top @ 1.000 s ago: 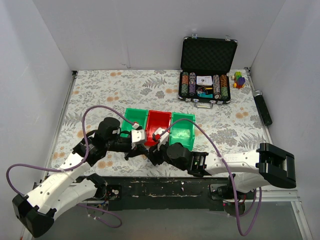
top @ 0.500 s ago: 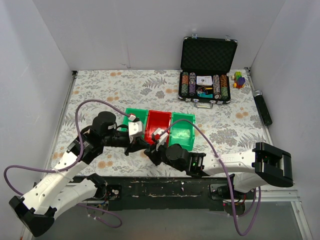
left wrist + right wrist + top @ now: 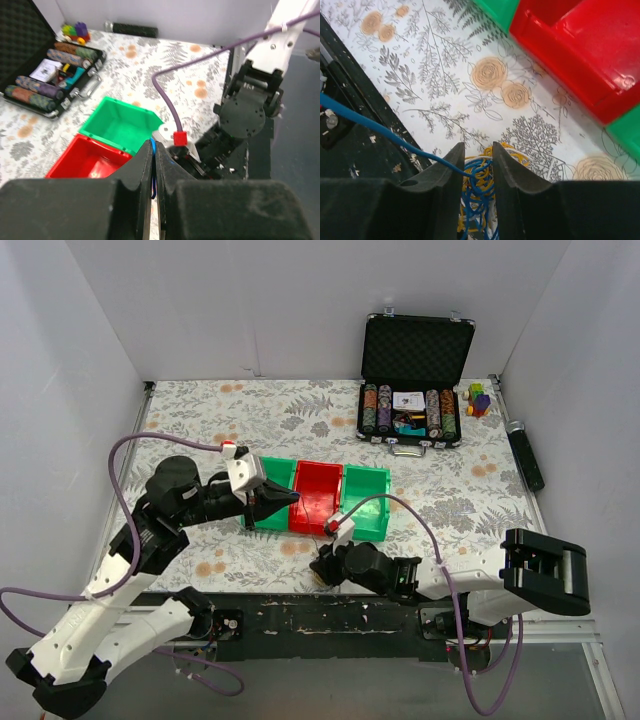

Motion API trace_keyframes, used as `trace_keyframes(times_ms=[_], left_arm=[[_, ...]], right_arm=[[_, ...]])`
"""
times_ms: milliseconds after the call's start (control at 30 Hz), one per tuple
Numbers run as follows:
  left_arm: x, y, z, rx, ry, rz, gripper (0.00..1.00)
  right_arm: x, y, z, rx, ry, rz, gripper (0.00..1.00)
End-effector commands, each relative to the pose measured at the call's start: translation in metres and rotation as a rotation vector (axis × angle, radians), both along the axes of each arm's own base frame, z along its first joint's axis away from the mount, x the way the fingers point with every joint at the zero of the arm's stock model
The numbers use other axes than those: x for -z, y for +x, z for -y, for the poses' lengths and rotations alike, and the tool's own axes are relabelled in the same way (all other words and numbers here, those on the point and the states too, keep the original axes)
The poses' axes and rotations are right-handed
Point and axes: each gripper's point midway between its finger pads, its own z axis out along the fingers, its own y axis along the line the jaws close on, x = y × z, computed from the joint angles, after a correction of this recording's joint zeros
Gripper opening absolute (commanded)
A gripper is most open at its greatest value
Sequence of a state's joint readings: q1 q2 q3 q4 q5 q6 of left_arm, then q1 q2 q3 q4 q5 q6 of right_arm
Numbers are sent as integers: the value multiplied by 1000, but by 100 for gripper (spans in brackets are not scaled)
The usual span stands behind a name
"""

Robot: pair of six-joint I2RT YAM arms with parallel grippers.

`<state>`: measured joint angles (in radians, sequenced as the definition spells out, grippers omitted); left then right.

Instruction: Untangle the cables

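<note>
The cables are a small knot [image 3: 481, 186] of yellow, blue and white wire. My right gripper [image 3: 478, 152] is partly open around this knot, low over the flowered tablecloth near the table's front edge [image 3: 322, 570]. One blue strand [image 3: 365, 121] runs taut from the knot up and to the left. My left gripper [image 3: 287, 497] is raised over the bins and is shut on a thin blue cable [image 3: 153, 143] pinched between its pads. In the left wrist view the right arm [image 3: 242, 112] lies just below and beyond the jaws.
Three bins stand in a row mid-table: green [image 3: 268, 478], red [image 3: 318, 492], green [image 3: 368, 502]. An open black case of poker chips [image 3: 410, 415] is at the back right, with small coloured toys [image 3: 478, 398] and a black cylinder [image 3: 527, 455] beside it. The black front rail [image 3: 347, 150] is close.
My left gripper has risen, drawing the blue strand taut. My right gripper has moved toward the front edge with the knot.
</note>
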<state>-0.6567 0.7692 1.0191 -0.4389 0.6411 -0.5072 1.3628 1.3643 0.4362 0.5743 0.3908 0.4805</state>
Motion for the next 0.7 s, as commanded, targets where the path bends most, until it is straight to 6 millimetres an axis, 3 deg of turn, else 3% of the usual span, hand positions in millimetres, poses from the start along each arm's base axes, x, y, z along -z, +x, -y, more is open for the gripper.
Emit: trace_keyframes(times_ms=[0, 133, 400, 667], left_arm=[[-59, 9, -9, -100, -134, 122, 0], [-101, 27, -24, -241, -224, 235, 0], [-223, 48, -70, -521, -496, 511, 0], [-275, 49, -94, -630, -596, 645, 0]], right_arm=[[10, -5, 13, 35, 6, -54, 40], [22, -6, 20, 45, -18, -71, 48], [35, -8, 25, 69, -47, -102, 50], [54, -10, 35, 97, -88, -135, 50]])
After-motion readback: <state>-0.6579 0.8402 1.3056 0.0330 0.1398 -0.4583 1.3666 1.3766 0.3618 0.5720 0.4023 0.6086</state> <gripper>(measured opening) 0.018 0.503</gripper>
